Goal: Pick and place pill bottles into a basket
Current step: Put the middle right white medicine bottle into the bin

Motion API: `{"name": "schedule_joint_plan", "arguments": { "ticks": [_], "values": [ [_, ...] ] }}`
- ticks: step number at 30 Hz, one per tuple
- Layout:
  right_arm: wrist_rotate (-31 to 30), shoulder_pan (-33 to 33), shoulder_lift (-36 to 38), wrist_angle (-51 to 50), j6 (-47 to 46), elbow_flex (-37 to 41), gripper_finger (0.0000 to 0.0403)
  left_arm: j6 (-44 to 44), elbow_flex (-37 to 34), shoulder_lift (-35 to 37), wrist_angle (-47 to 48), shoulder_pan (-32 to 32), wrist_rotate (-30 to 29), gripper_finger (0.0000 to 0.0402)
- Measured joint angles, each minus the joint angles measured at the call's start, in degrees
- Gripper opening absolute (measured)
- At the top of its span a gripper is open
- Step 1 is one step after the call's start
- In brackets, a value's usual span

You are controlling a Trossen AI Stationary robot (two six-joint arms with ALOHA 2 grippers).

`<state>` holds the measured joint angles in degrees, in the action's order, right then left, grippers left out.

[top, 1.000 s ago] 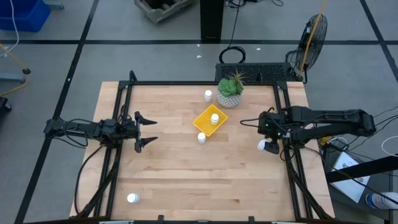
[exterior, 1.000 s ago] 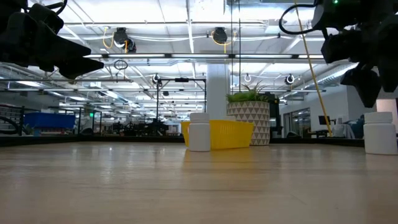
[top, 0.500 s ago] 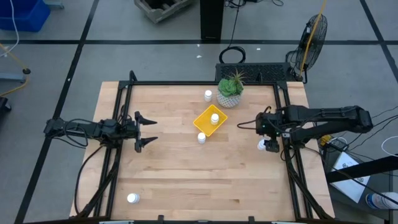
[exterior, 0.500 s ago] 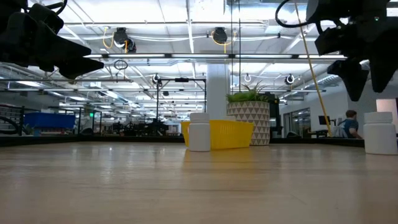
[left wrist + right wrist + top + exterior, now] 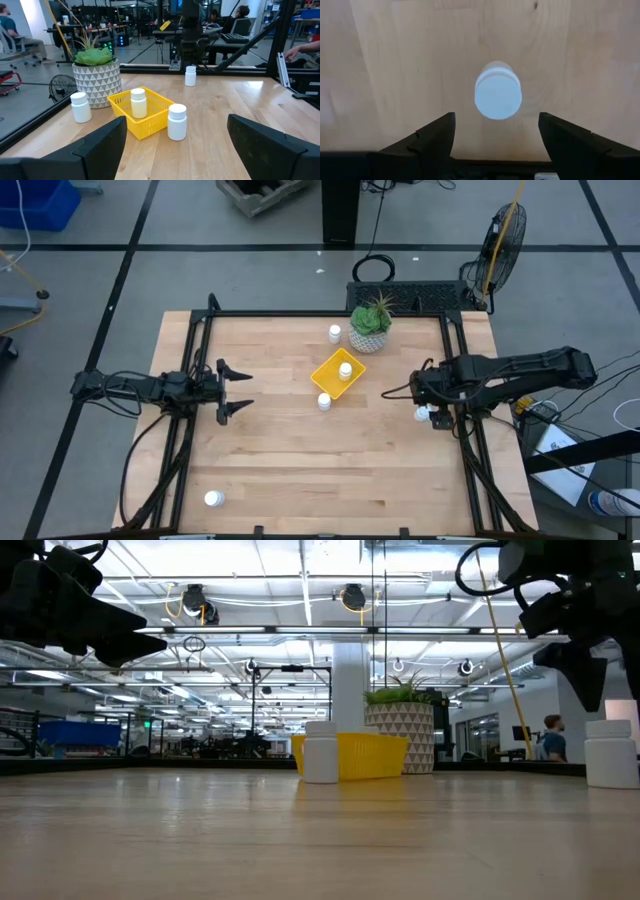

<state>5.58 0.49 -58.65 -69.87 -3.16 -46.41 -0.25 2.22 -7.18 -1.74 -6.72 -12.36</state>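
Right arm comes in from 3 o'clock, stretched out along the table's right side with the wrist bent so the camera looks straight down. Right gripper [image 5: 428,402] hangs above the wood around 3 o'clock from table center, fingers [image 5: 436,137] spread wide apart. Left arm reaches in from 9 o'clock, pretty much level and straight. Left gripper [image 5: 234,387] points toward 3 o'clock, jaws wide open too, fingers [image 5: 100,145] parted, holding nothing, parked over the left half.
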Motion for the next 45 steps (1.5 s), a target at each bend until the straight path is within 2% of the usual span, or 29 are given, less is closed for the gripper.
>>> {"name": "schedule_joint_plan", "arguments": {
  "ticks": [15,45],
  "values": [
    [-1.3,0.0,-3.6,6.6,0.8,1.4,0.0276,0.0,0.0,0.0,0.0,0.0,0.0,0.0351],
    [-1.1,0.0,-6.1,7.1,0.6,3.1,0.0276,0.0,0.0,0.0,0.0,0.0,0.0,0.0351]
  ]
}}
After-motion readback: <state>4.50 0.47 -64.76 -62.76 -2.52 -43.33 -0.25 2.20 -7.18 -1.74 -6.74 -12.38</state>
